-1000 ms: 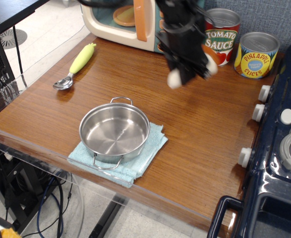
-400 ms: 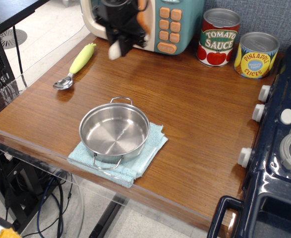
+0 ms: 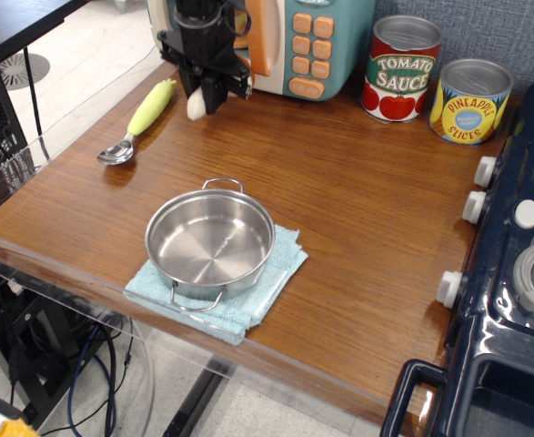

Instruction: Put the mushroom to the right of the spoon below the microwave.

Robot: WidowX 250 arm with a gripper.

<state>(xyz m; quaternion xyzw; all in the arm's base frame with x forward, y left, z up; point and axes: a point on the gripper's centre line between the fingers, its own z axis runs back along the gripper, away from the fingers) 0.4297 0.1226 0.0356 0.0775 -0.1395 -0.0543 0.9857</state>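
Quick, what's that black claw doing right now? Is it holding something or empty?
Gripper: jaws closed on the mushroom, whose white stem pokes out below, just right of the spoon.

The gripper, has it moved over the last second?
Yes. The gripper, shut on the mushroom, went left from in front of the tomato sauce can to beside the spoon, below the microwave.

My arm comes down from the top edge of the view, wrist turned so my hand (image 3: 200, 89) points at the table. My black fingers (image 3: 214, 80) are closed round the mushroom (image 3: 196, 106), whose pale stem pokes out below them. I hang above the table, not touching it.
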